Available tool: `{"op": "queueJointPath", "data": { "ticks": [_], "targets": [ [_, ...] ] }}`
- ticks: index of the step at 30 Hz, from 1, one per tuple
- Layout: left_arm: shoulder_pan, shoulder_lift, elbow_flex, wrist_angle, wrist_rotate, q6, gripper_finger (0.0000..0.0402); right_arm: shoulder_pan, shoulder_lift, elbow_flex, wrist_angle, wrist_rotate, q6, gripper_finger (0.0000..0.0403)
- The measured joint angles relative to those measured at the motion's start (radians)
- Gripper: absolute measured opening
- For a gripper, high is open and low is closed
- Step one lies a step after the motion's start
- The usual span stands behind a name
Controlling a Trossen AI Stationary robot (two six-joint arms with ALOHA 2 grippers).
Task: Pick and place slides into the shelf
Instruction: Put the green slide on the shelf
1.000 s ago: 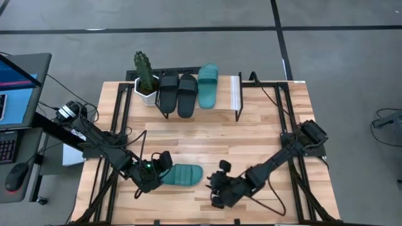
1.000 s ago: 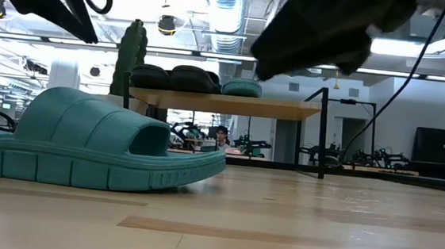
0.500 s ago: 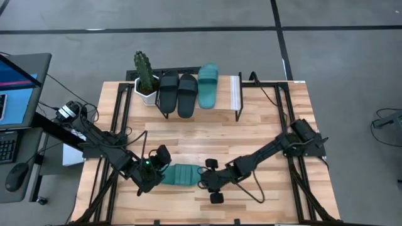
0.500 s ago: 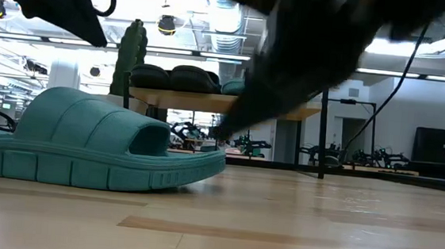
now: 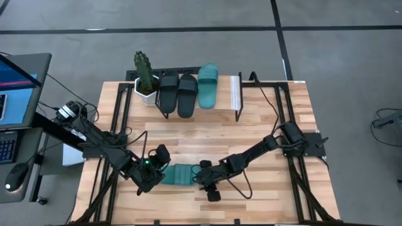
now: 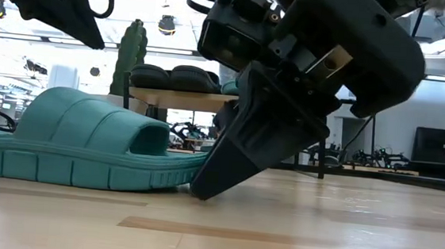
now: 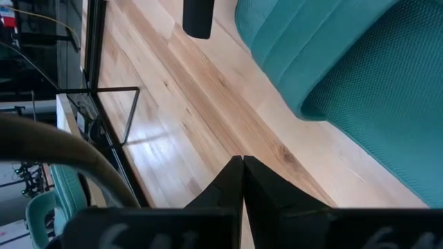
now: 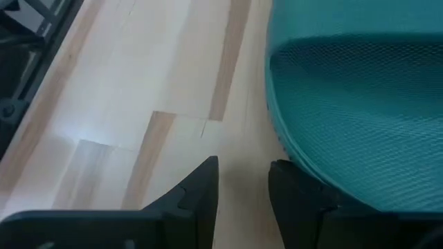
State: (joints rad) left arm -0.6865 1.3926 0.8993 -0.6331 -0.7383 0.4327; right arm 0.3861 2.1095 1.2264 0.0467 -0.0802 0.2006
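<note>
A teal slide [image 5: 179, 174] lies flat on its sole on the table, near the front edge, its strap [image 6: 87, 126] up. My right gripper [image 5: 202, 177] is open and slants down at the slide's right end [image 6: 203, 167], with its fingertips [image 6: 200, 190] at table level. My left gripper [image 7: 242, 160] is shut and hovers above the table beside the slide's left end, touching nothing. At the far edge the shelf [image 5: 235, 93] carries two black slides [image 5: 178, 93] and another teal slide [image 5: 208, 85] on its top panel. My right gripper comes slanting down from the table's right side. One finger [image 8: 297, 187] stands right at the rim of the slide's right end [image 8: 284, 149], and the other is over bare wood. Nothing is between the fingers. Whether that finger touches the rim, I cannot tell.
A cactus in a white pot [image 5: 146, 78] stands at the shelf's left end. Black frame rails [image 5: 119, 119] run along the table's left and right sides. Bare wood lies between the shelf and the near slide. A desk with a monitor [image 5: 16, 88] stands left of the table.
My right gripper has gone down and toward the table's left, from above the near right part to the teal slide's right end, and its wrist has rolled. The slide has stayed where it was.
</note>
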Motion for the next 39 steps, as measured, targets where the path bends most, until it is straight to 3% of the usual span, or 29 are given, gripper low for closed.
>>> {"op": "queueJointPath", "data": {
  "ticks": [10,22,29,33,39],
  "targets": [
    [0.000,0.000,0.000,-0.005,0.001,0.003,0.0002,-0.052,-0.004,0.000,-0.021,0.052,0.008,0.0116],
    [0.000,0.000,0.000,-0.005,0.026,0.002,0.0002,-0.096,-0.004,-0.001,-0.063,0.406,0.108,0.0116],
    [0.000,0.000,0.000,-0.006,0.023,0.000,0.0002,-0.072,-0.003,0.056,-0.300,0.651,0.260,0.0116],
    [0.000,0.000,0.000,-0.019,-0.022,-0.018,0.0002,-0.017,-0.003,0.112,-0.368,0.698,0.278,0.0116],
    [0.000,0.000,0.000,-0.131,-0.205,-0.165,0.0002,0.082,-0.003,0.232,-0.378,0.699,0.196,0.0116]
  ]
}}
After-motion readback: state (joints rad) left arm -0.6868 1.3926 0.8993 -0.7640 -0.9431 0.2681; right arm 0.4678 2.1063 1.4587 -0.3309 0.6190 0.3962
